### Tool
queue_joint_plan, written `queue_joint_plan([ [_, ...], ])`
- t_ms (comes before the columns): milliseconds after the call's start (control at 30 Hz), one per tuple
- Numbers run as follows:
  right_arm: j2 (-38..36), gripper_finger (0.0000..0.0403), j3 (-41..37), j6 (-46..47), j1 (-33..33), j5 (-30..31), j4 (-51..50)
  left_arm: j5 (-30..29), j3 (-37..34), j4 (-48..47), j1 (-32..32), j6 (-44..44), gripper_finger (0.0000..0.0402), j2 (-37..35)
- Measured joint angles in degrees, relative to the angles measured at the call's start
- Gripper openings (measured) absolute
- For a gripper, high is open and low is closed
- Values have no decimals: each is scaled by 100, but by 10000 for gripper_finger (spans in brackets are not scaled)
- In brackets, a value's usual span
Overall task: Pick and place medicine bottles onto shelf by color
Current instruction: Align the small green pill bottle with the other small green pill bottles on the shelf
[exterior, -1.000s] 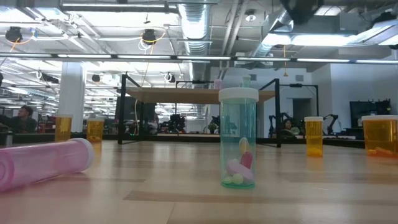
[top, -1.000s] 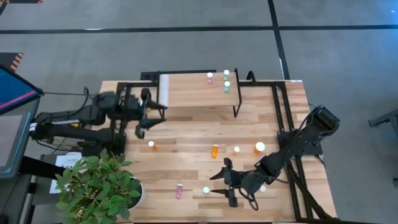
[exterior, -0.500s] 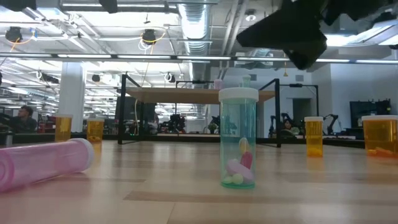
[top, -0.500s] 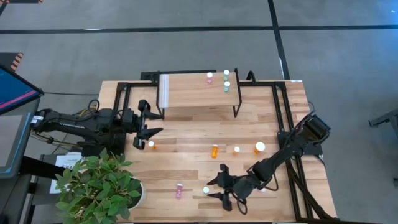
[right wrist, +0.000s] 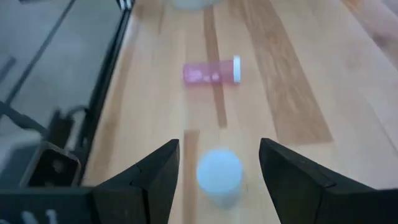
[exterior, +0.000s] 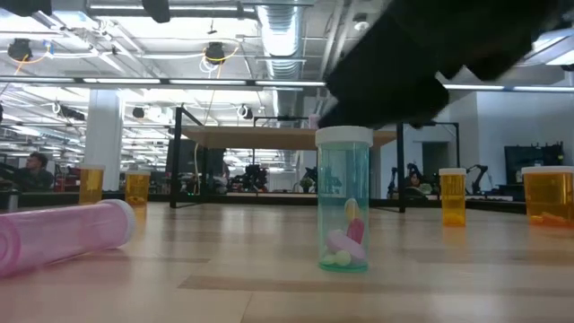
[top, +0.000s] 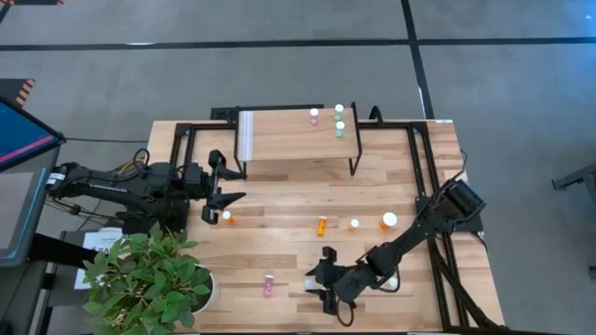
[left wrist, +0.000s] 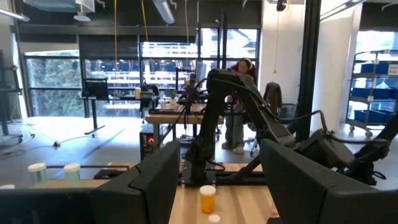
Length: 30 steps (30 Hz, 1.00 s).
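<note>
A pale green bottle (exterior: 344, 202) with a white cap (right wrist: 219, 174) stands upright near the table's near edge. My right gripper (top: 317, 285) is open and low over it, with one finger on each side of the cap (right wrist: 217, 155) and a gap to both. A pink bottle (top: 268, 285) lies on its side to the left of it. My left gripper (top: 228, 186) is open and empty, level above the table's left part, just beyond a small orange bottle (top: 226, 216). The shelf (top: 298, 140) at the far edge bears a pink bottle (top: 314, 113) and two green ones (top: 339, 117).
An orange bottle (top: 322, 225) lies mid-table; a small one (top: 354, 223) and a larger one (top: 388, 221) stand to its right. A potted plant (top: 149, 279) fills the near left corner. Black frame rails (top: 424, 186) run along the right side.
My right gripper has gone toward the table's left and down to the green bottle, and its open fingers now stand on either side of it. My left gripper has drawn back from the shelf's left end toward the near-left, then kept still. No bottle has moved.
</note>
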Motion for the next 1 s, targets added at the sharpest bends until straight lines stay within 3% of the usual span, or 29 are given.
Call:
queue_joint_plan([
  [833, 163, 244, -9, 446, 26, -86, -282, -13, 2, -73, 0, -5, 210, 0],
  [1000, 163, 226, -9, 443, 26, -85, -284, -24, 2, -98, 0, -7, 210, 0],
])
